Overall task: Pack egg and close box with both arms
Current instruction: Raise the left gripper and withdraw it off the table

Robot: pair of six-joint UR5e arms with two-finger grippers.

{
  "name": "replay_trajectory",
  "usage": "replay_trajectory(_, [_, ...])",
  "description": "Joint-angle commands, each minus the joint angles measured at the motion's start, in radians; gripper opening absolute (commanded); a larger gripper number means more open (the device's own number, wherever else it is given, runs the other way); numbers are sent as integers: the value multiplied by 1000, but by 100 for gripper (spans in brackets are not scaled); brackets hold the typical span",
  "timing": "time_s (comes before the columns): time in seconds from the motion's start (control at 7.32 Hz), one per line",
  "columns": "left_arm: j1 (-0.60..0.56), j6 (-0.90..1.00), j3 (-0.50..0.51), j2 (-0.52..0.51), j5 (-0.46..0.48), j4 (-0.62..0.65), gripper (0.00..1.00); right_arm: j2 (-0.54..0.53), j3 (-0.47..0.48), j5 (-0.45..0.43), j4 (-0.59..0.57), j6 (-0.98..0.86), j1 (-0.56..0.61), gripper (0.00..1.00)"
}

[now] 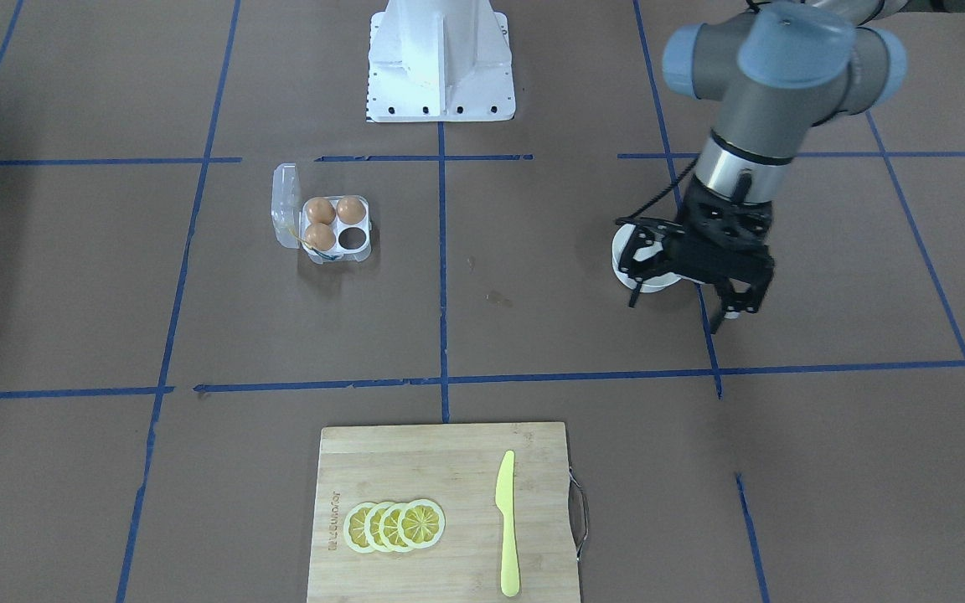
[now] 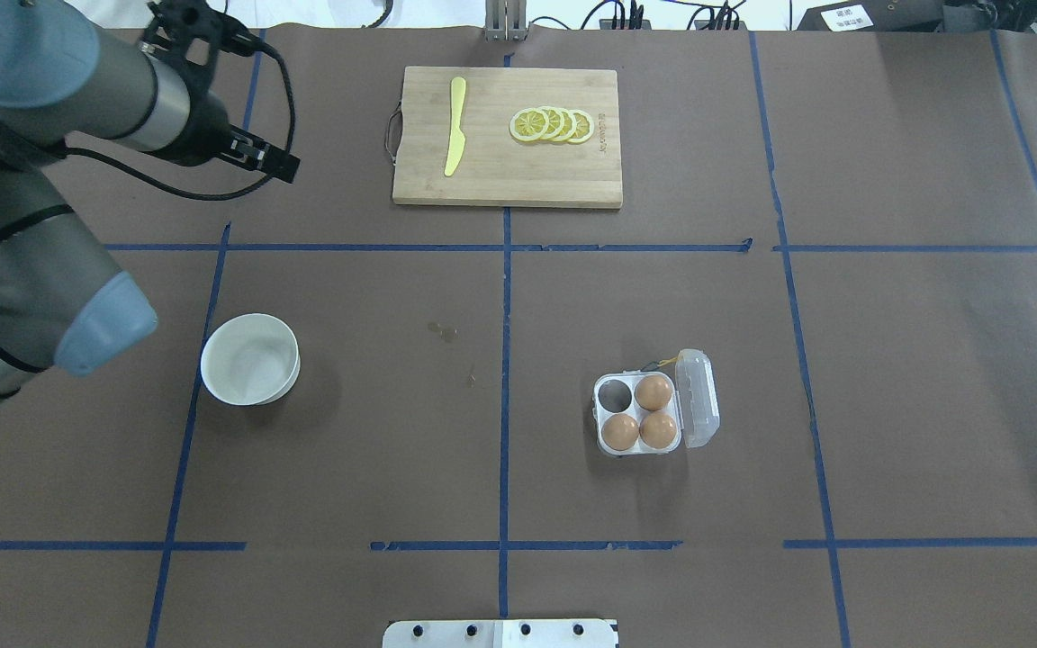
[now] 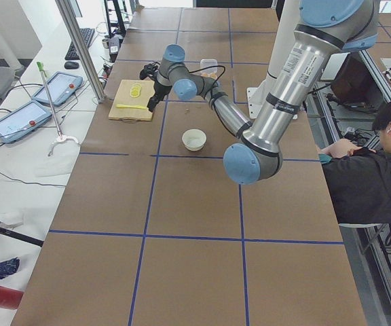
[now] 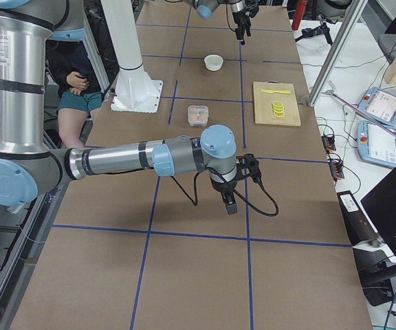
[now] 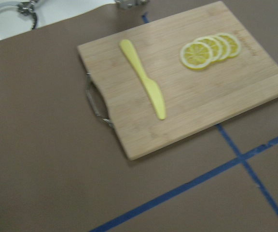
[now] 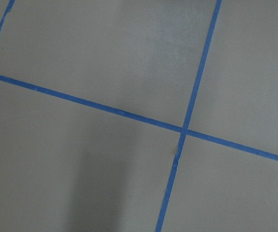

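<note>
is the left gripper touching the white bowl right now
Apart. The overhead view shows the left gripper off toward the cutting board, with bare table between it and the white bowl. The front view's overlap is only line of sight.

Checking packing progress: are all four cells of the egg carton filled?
No: the box holds only three eggs, and its fourth cell is empty in the overhead view.

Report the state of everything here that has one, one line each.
box: lid open, one cell empty
eggs: three, seated in the box
bowl: upright, empty
knife: flat on the cutting board
lemon slices: overlapping in a row
left gripper: raised, open
right gripper: raised, open or shut unclear
</note>
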Motion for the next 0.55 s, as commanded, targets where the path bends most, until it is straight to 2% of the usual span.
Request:
replay_trajectory(0.0, [-132, 27, 41, 89, -30, 26, 100, 1, -1, 2, 0, 4, 0, 100])
replay_trajectory(0.14, [-205, 56, 114, 100, -106, 37, 100, 1, -2, 0, 0, 4, 0, 100])
replay_trajectory(0.27, [-255, 170, 168, 133, -227, 37, 100, 4, -1, 0, 0, 2, 0, 100])
replay_trajectory(0.41, [-292, 203, 199, 170, -284, 36, 100, 2, -1, 0, 0, 2, 0, 100])
